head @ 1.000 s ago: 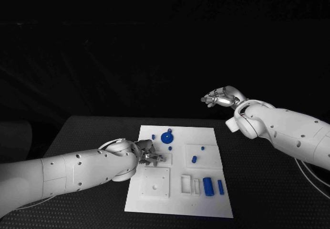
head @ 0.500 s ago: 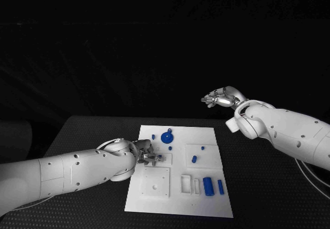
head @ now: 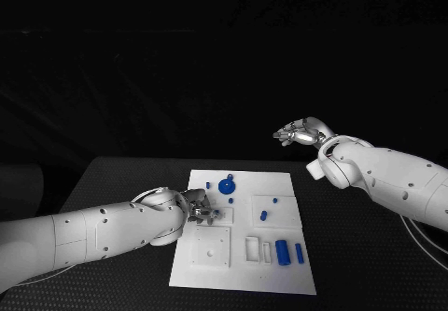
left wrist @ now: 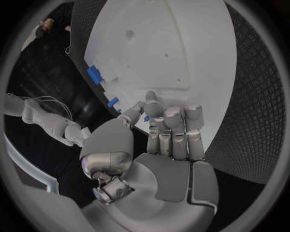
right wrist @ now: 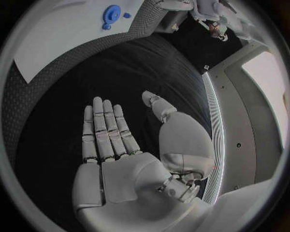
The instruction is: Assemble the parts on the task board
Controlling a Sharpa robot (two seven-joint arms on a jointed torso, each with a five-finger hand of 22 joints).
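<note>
The white task board [head: 245, 280] lies in the middle of the black table. On it are a blue gear [head: 227, 187], several small blue pegs such as one [head: 263, 216] near the centre, a blue cylinder [head: 282, 251] and a blue bar [head: 300, 253]. My left hand [head: 199, 209] sits low over the board's left half, fingers curled; in the left wrist view its thumb and a finger pinch a small blue part [left wrist: 145, 118] above the board [left wrist: 163, 43]. My right hand [head: 300, 134] is raised beyond the board's far right corner, flat and holding nothing [right wrist: 115, 145].
White raised blocks stand on the board: a square plate [head: 212, 246] near my left hand and narrow slots [head: 257, 249] beside the cylinder. Bare black table [head: 364, 259] lies on both sides of the board. The right wrist view catches the gear [right wrist: 111, 11].
My left hand has shifted slightly toward the left edge of the board, staying over its left half. The right arm has not moved.
</note>
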